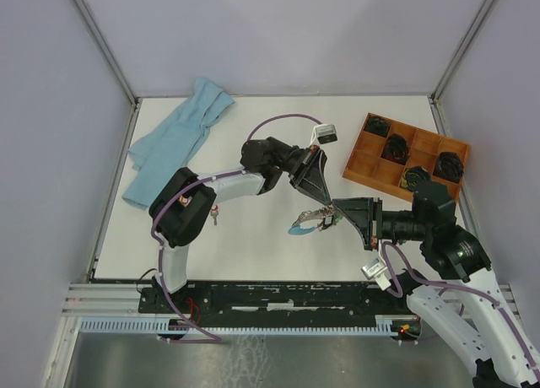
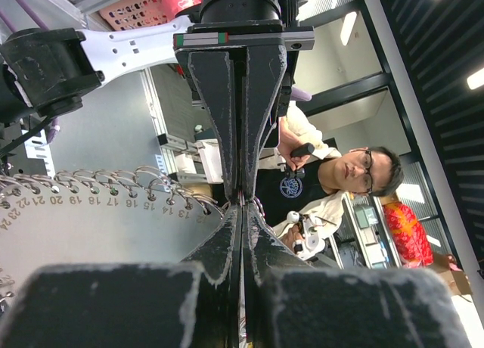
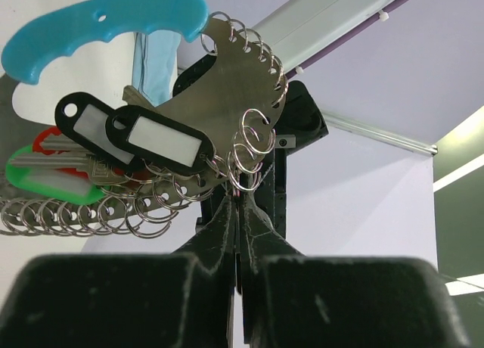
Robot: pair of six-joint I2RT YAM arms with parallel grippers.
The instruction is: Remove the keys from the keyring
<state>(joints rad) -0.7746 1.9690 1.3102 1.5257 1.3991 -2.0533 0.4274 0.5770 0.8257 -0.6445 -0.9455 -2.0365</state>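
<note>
Keyring (image 3: 219,98) hangs betw. left tool (image 1: 323,204) & right tool (image 1: 337,208), both clenched on it.

The keyring (image 3: 219,98) is a flat plate of brushed, dully shining metal edged with bright wire rings, and its blue handle (image 3: 106,23) is smooth plastic. The keys (image 3: 94,169) are silver metal, the black tags (image 3: 162,140) and green tag (image 3: 45,183) glossy plastic. The bench (image 1: 253,245) looks matt white, the cloth (image 1: 177,135) soft, the tray (image 1: 359,164) wooden.
</note>
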